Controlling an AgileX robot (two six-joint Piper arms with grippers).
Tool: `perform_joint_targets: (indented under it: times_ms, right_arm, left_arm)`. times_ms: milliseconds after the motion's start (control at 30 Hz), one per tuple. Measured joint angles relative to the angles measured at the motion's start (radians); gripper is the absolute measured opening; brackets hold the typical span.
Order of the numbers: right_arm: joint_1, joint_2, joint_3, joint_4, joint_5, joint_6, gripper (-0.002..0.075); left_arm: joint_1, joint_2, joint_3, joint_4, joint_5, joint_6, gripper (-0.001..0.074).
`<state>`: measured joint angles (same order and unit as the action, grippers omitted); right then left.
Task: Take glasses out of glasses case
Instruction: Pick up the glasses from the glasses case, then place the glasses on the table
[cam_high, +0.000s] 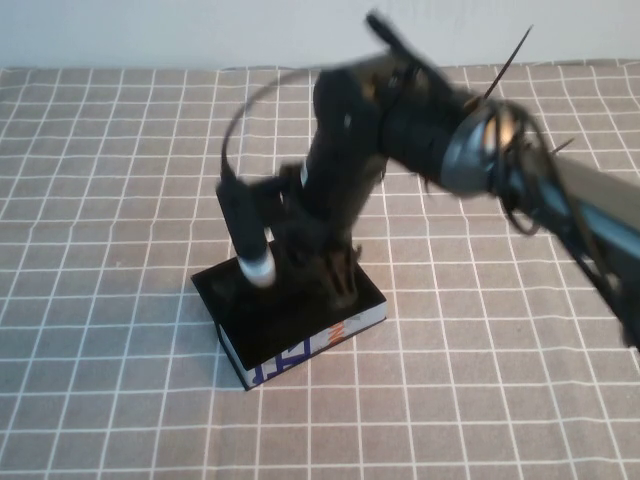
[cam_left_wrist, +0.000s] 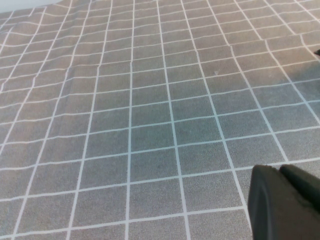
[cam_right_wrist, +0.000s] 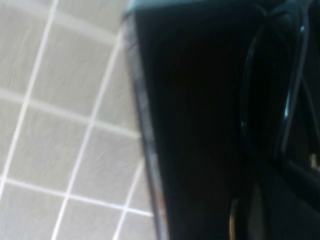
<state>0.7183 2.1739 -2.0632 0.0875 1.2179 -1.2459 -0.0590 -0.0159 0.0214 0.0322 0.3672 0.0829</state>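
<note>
The right tool (cam_high: 320, 265) is over the glasses case (cam_high: 290, 320), its tip in the air above the case's dark top. The arm's own body and wrist block the tip from the high camera, so whether it is spread or pressed together cannot be told from there, nor whether it holds anything. The right wrist camera sits so close that it shows mostly blackness: the case's edge (cam_right_wrist: 145, 130) runs past the cloth, and inside the dark area curved glossy outlines suggest the frame of the glasses (cam_right_wrist: 280, 100), held by the right tool above the case. From above, the glasses cannot be made out.

The case rests on the counter (cam_high: 100, 200), a grey cloth with a white grid, near the middle and somewhat toward the near edge, turned at an angle to the grid lines. Its white side with blue lettering and a small orange mark faces the near right corner.

The left tool (cam_left_wrist: 285, 200) is outside the high view. In the left wrist view only its dark rounded tip shows, cut off by the corner of the frame above bare cloth; its two parts appear close together with only a thin seam between them.
</note>
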Motion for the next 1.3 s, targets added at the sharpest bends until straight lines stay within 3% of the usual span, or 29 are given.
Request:
perform_joint_targets:
  times_ms: [167, 467, 767, 1033, 1300]
  right_arm:
    - [0.000, -0.067, -0.047, 0.022, 0.010, 0.125, 0.0001]
    - [-0.044, -0.221, -0.011, -0.030, 0.022, 0.652, 0.0000]
    - [-0.185, -0.458, 0.373, -0.013, 0.012, 0.930, 0.0000]
    - [-0.189, -0.640, 0.787, 0.062, -0.287, 1.233, 0.0000]
    - [-0.189, -0.609, 0.943, 0.063, -0.460, 1.519, 0.0000]
  left_arm:
    - [0.000, 0.000, 0.000, 0.000, 0.000, 0.000, -0.0004]
    - [0.000, 0.000, 0.000, 0.000, 0.000, 0.000, -0.0005]
    - [0.000, 0.000, 0.000, 0.000, 0.000, 0.000, -0.0004]
    - [0.000, 0.000, 0.000, 0.000, 0.000, 0.000, -0.0004]
    - [0.000, 0.000, 0.000, 0.000, 0.000, 0.000, -0.0005]
